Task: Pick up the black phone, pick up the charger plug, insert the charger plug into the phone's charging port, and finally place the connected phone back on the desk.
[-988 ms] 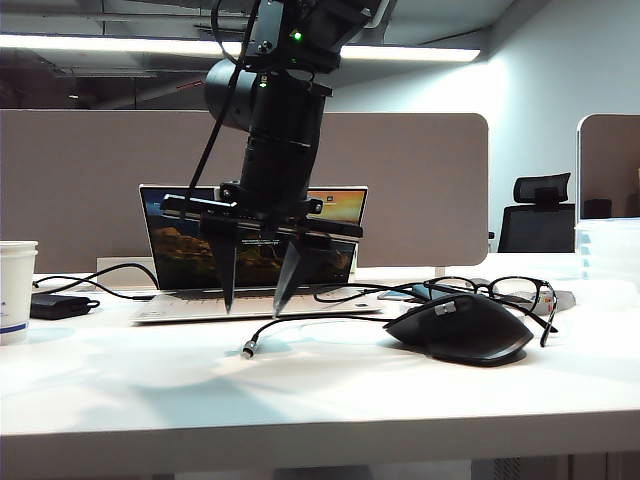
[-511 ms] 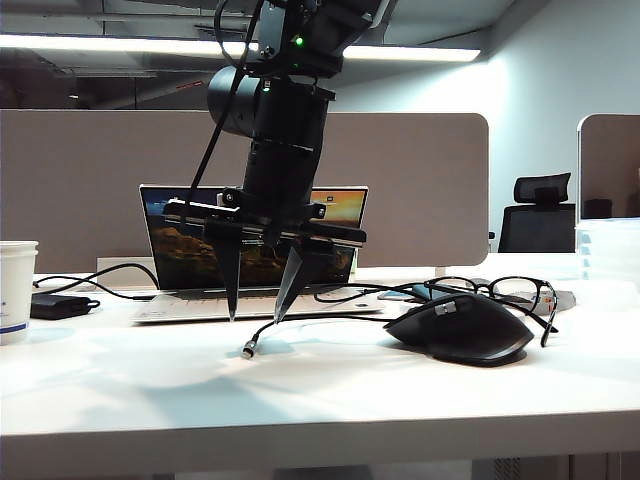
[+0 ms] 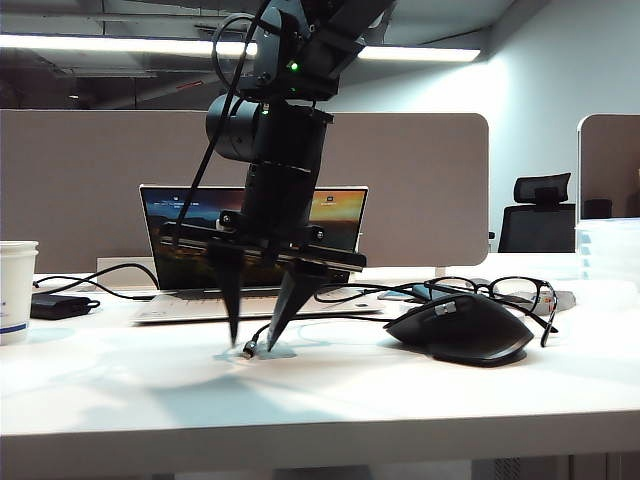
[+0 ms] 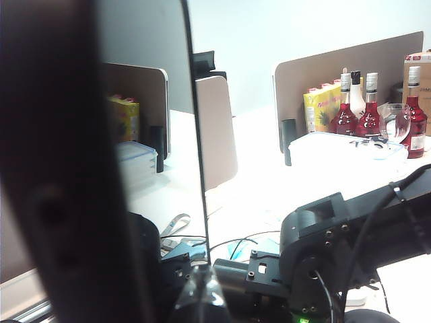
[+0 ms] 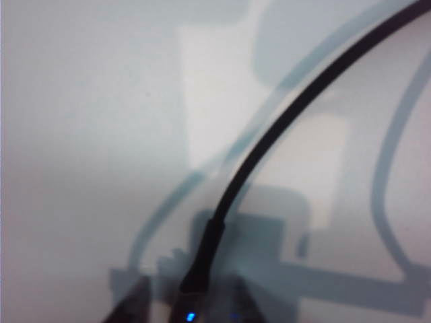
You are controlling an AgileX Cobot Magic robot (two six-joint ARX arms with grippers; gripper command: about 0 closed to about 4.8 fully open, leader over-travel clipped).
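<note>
Both hands: right hand (image 3: 253, 346) straddling charger plug (image 3: 249, 349) (mid-desk (image 3: 420, 400)), left hand (image 4: 195, 303) closed

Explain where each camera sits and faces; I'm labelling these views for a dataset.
Exterior view: low at desk level, facing the laptop; the right end effector straddles the charger plug.
Left wrist view: raised, looking across the office; the black phone fills the near side, the other arm below.
Right wrist view: facing down at the desk, end effector around the plug.
Shared: plug, desk.
</note>
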